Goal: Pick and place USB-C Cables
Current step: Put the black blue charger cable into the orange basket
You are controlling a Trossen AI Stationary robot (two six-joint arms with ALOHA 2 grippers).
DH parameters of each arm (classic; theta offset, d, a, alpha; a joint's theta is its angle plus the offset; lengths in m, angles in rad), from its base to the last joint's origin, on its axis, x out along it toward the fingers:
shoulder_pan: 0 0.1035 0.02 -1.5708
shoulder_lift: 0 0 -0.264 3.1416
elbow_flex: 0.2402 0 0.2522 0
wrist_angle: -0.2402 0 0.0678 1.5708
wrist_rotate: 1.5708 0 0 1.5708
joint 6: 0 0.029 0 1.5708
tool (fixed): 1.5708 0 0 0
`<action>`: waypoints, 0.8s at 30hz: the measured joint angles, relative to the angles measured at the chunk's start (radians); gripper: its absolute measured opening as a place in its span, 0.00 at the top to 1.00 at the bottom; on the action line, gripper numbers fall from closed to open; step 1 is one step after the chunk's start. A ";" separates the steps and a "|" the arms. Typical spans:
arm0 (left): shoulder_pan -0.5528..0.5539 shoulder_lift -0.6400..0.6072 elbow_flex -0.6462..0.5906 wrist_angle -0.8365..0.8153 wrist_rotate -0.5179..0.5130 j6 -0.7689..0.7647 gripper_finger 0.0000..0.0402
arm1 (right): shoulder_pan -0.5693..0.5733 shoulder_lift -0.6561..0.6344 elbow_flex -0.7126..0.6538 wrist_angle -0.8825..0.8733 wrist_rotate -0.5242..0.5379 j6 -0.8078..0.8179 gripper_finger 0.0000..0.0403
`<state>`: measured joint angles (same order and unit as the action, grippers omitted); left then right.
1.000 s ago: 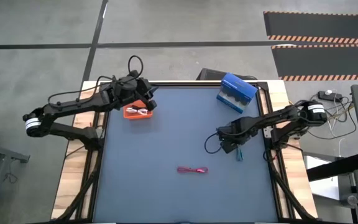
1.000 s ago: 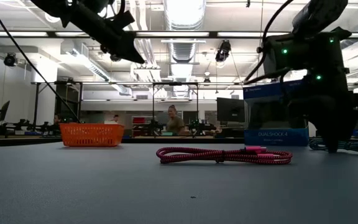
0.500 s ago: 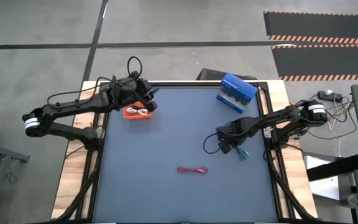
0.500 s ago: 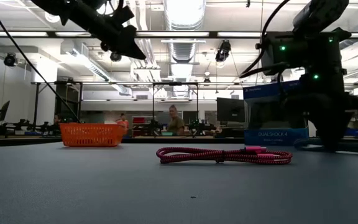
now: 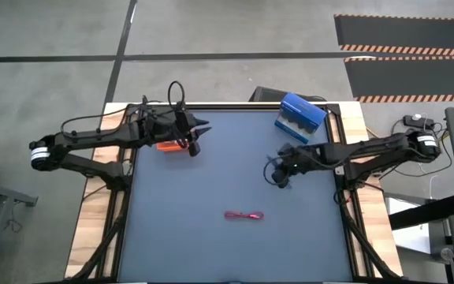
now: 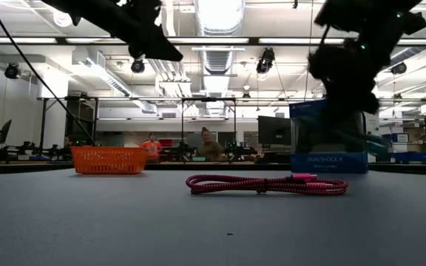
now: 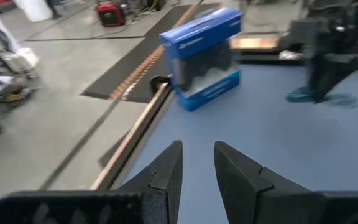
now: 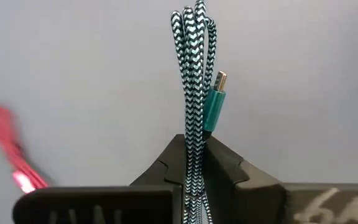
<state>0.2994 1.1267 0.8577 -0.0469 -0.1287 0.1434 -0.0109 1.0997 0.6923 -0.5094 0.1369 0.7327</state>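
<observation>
My right gripper (image 5: pixel 280 175) hovers above the table's right half, shut on the teal cable (image 8: pixel 192 62), a bundle of braided strands with a teal plug (image 8: pixel 214 102). The red-pink cable (image 5: pixel 244 214) lies flat on the table's middle, toward the near edge, and the low view shows it too (image 6: pixel 265 183). The orange tray (image 5: pixel 166 145) stands at the far left, partly under my left arm. Just right of the tray, my left gripper (image 5: pixel 195 139) hangs in the air, slightly open with nothing between its fingers (image 7: pixel 166 177). My right gripper pinches the teal cable's bundled strands (image 8: pixel 194 144) between its two fingers, beside the plug. The fingers point down at the table and lie along the bundle. The bundle sticks out beyond the fingertips, lifted clear of the table.
A blue box (image 5: pixel 299 117) stands at the far right corner, close behind my right gripper, and shows in the low view (image 6: pixel 328 140). The dark mat (image 5: pixel 211 197) between the two arms is bare apart from the red-pink cable. People stand in the room beyond the table.
My right gripper has lifted the teal cable off the table and carried it up and toward the left. My left gripper has moved a little toward the near edge, staying high.
</observation>
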 joint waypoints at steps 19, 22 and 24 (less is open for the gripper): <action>-0.112 0.005 -0.004 0.089 0.102 -0.145 0.81 | -0.003 0.127 -0.230 1.358 0.013 -0.606 0.95; -0.123 0.015 -0.012 0.106 0.103 -0.160 0.81 | -0.003 0.186 -0.231 1.475 0.013 -0.649 0.95; -0.126 0.025 -0.015 0.129 0.105 -0.164 0.81 | -0.003 0.222 -0.231 1.553 0.013 -0.676 0.95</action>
<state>0.1733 1.1513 0.8425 0.0822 -0.0238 -0.0208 -0.0135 1.3222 0.4610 1.0432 0.1501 0.0565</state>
